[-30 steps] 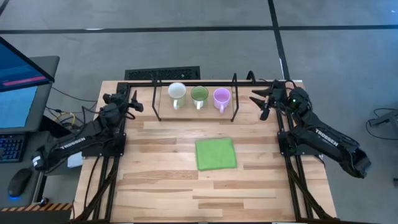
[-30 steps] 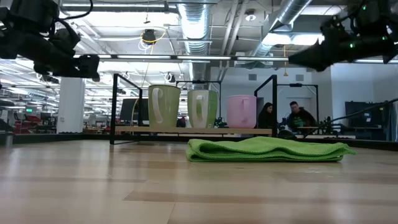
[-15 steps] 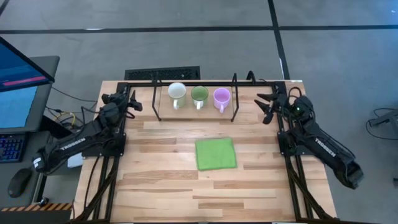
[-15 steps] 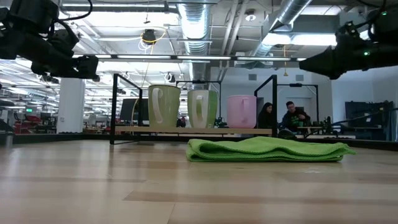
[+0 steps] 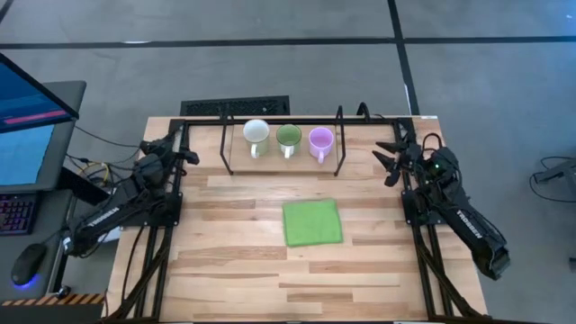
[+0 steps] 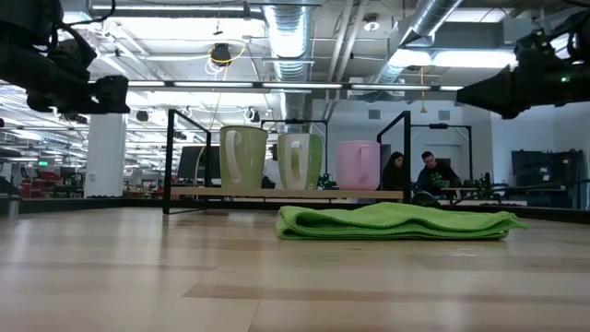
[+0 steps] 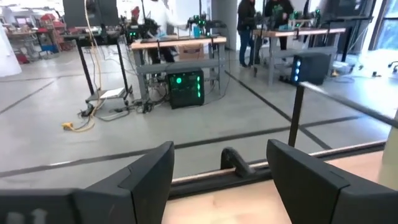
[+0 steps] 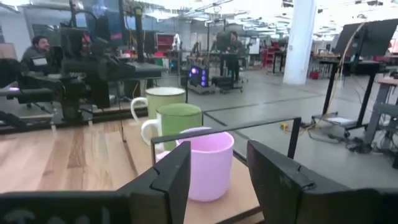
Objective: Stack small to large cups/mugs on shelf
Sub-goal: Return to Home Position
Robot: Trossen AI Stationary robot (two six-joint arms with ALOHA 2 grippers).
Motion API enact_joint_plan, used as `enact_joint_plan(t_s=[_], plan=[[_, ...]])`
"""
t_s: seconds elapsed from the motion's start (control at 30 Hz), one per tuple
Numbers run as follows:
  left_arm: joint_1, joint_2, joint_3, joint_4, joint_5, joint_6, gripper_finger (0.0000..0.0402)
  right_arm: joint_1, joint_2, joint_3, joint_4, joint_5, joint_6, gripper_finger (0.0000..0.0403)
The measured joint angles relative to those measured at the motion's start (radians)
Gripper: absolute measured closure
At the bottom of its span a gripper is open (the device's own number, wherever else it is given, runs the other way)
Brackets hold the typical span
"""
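Three mugs stand upright in a row on the shelf board [image 5: 281, 157]: the light green mug [image 5: 256, 132] on the left, the green mug [image 5: 288, 136] in the middle, the light purple mug [image 5: 320, 139] on the right, handles toward the near edge. The low view shows the light green mug [image 6: 242, 159], green mug [image 6: 300, 161] and pink mug [image 6: 358, 165] on the shelf [image 6: 286, 194]. My left gripper [image 5: 185, 152] hovers open left of the shelf. My right gripper [image 5: 389, 159] hovers open to its right, with the purple mug [image 8: 208, 163] nearest ahead of it.
A flat green cloth [image 5: 312, 222] lies on the table in front of the shelf. Black wire uprights [image 5: 339, 142] frame the shelf ends, and a black rail [image 7: 236, 165] runs along the table's far edge. People sit in the room behind [image 6: 433, 173].
My right gripper has drawn back from the shelf toward the table's right edge and sunk a little, staying open. My left gripper has drifted toward the table's left edge. The mugs have stayed where they were.
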Motion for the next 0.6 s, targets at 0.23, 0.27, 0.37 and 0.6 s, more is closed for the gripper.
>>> enact_joint_plan(t_s=[0.23, 0.27, 0.37, 0.6], plan=[[-0.001, -0.005, 0.001, -0.028, 0.025, -0.011, 0.0155, 0.001, 0.002, 0.001, -0.068, 0.008, -0.015, 0.0226], [-0.001, -0.005, 0.001, -0.034, 0.025, -0.013, 0.0155, 0.001, 0.002, 0.001, -0.071, 0.010, -0.024, 0.0226], [-0.001, -0.005, 0.001, -0.044, 0.024, -0.021, 0.0155, 0.000, 0.002, 0.001, -0.070, 0.015, -0.037, 0.0226], [-0.001, -0.005, 0.001, -0.092, 0.021, -0.044, 0.0155, 0.000, 0.002, 0.001, -0.054, 0.085, -0.062, 0.0226]])
